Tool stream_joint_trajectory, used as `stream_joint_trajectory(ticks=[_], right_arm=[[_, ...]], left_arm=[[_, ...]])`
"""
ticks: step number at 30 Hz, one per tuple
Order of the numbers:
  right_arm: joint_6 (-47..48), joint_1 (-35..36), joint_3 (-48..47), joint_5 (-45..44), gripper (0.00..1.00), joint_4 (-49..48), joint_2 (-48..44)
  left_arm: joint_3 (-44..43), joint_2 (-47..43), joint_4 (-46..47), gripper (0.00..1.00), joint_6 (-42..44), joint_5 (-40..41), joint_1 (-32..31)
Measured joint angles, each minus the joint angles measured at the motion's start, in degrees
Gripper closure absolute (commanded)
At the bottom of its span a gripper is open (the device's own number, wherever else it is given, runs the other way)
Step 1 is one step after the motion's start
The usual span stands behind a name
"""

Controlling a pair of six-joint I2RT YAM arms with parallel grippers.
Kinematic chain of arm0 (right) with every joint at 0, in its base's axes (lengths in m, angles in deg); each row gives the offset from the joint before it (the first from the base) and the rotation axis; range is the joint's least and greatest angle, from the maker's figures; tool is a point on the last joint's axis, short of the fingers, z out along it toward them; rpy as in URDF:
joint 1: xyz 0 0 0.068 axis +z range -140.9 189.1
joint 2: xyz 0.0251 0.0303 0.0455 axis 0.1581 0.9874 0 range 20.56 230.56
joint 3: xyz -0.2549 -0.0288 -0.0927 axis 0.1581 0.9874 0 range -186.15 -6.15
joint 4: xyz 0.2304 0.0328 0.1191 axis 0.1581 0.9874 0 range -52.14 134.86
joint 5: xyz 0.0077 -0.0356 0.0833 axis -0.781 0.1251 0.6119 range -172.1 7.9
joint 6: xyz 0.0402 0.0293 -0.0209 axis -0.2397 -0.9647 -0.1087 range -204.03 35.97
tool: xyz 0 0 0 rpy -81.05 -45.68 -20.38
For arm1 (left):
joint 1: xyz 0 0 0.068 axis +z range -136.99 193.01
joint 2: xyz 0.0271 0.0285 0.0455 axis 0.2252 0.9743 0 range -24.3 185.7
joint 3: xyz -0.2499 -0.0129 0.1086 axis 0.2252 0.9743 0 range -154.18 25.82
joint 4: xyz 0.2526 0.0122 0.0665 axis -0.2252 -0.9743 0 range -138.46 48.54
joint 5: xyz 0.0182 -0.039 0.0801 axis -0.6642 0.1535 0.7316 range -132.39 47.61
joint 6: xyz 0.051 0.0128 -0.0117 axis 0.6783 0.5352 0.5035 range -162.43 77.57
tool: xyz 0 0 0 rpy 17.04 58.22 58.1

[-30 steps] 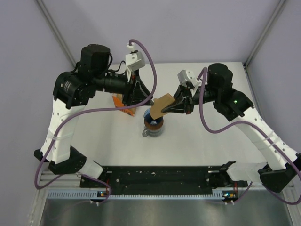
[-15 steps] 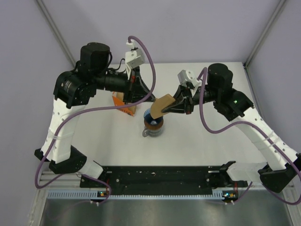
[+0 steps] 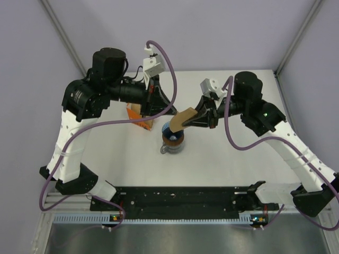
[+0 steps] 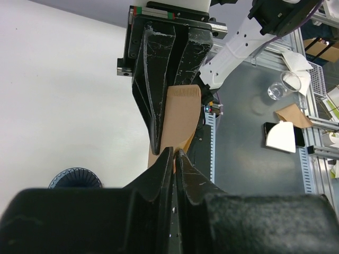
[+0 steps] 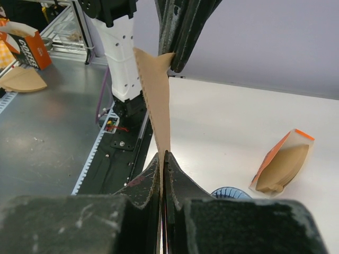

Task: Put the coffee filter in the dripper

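Right fingers (image 5: 147,182) clamp the filter (image 5: 156,100) by one edge. Left fingers (image 4: 158,177) pinch its opposite corner. It hangs just above the dripper (image 3: 166,128), toward 1 o'clock.

Here's the coffee filter (image 3: 184,117), a flat, folded tan paper fan, up in the air and off the worktop. It is pinched at one end by the right gripper (image 5: 162,156) and at the opposite corner by the left gripper (image 4: 174,152). It hangs tilted, with a crimped seam running down one edge. Below it sits the dripper (image 3: 166,127), a blue ribbed cone with its mouth open upward. From above, the filter's lower end overlaps the dripper's rim, and nothing is inside it.
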Motion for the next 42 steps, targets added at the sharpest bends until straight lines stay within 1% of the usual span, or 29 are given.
stream_joint_trajectory(ticks=[6,12,16,23,27,32,38,40,42], right_arm=[[-0.1,0.0,0.0,-1.6,1.0,0.0,0.0],[-0.2,0.0,0.0,-2.7,1.0,0.0,0.0],[-0.3,0.0,0.0,-3.2,1.0,0.0,0.0],[-0.9,0.0,0.0,-4.5,1.0,0.0,0.0],[-1.2,0.0,0.0,-5.2,1.0,0.0,0.0],[-1.3,0.0,0.0,-6.1,1.0,0.0,0.0],[-1.8,0.0,0.0,-6.8,1.0,0.0,0.2],[-2.0,0.0,0.0,-6.9,1.0,0.0,0.4],[-2.3,0.0,0.0,-7.1,1.0,0.0,0.5]], left_arm=[[0.0,0.0,-0.3,0.89,0.9,1.0,-0.7],[0.2,0.0,-1.2,0.84,2.5,2.5,-2.1],[0.2,0.0,-1.7,0.78,3.5,3.6,-2.8],[0.2,0.0,-2.1,0.77,4.3,5.3,-3.3],[0.2,0.0,-2.1,0.73,4.6,5.4,-3.6],[0.2,0.0,-2.1,0.73,4.8,5.6,-3.6],[0.2,0.0,-2.4,0.81,5.2,7.9,-4.1],[0.2,0.0,-2.4,0.81,5.2,9.0,-4.4],[0.2,0.0,-2.4,0.77,5.3,9.9,-4.7]])
